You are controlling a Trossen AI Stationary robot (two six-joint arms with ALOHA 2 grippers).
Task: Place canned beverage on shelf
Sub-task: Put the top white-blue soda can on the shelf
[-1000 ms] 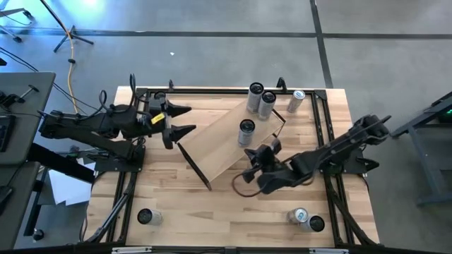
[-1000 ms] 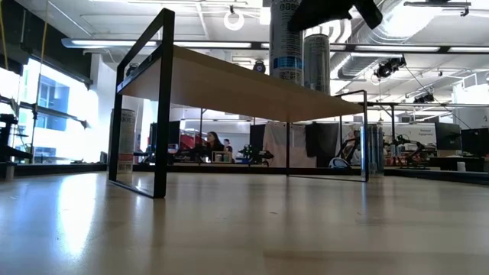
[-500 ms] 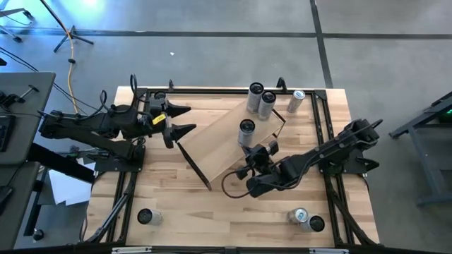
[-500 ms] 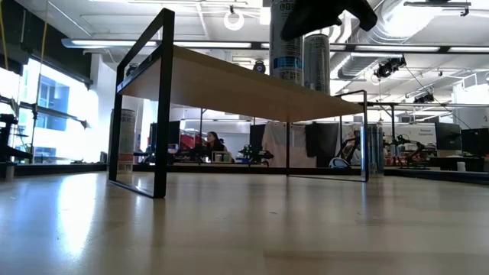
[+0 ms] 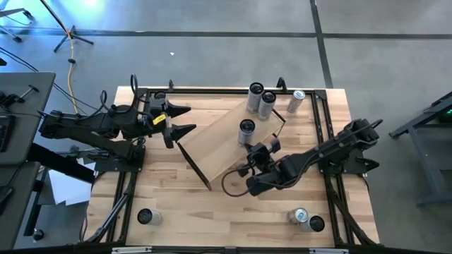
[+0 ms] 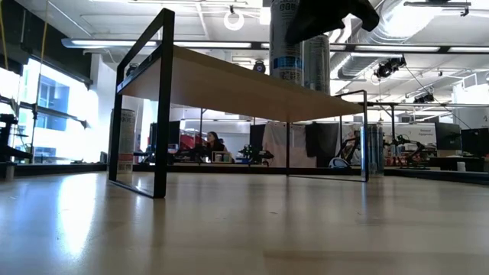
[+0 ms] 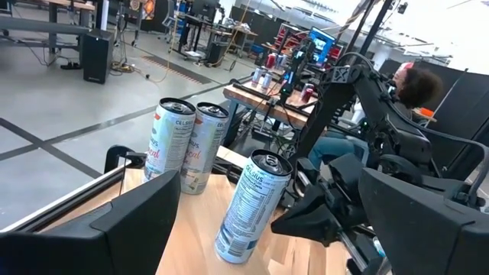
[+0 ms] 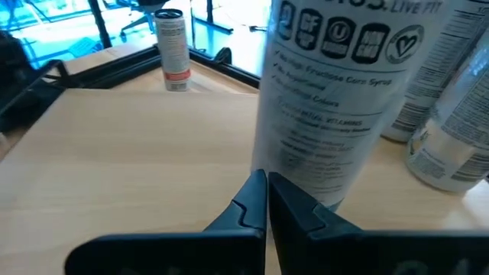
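The shelf (image 5: 233, 141) was pale smooth wood with a matt face, framed by thin black metal brackets (image 6: 157, 107). The table (image 5: 226, 212) was striped butcher-block wood, faintly glossy in the low view. The can (image 7: 252, 206) was printed metal with a satin sheen and black lid; the right pincer (image 8: 266, 200) looked matt black plastic.

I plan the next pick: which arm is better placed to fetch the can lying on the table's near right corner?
Right. Its shut claw sits by the shelf, on the same side as that can. The left claw waits open at the far left.
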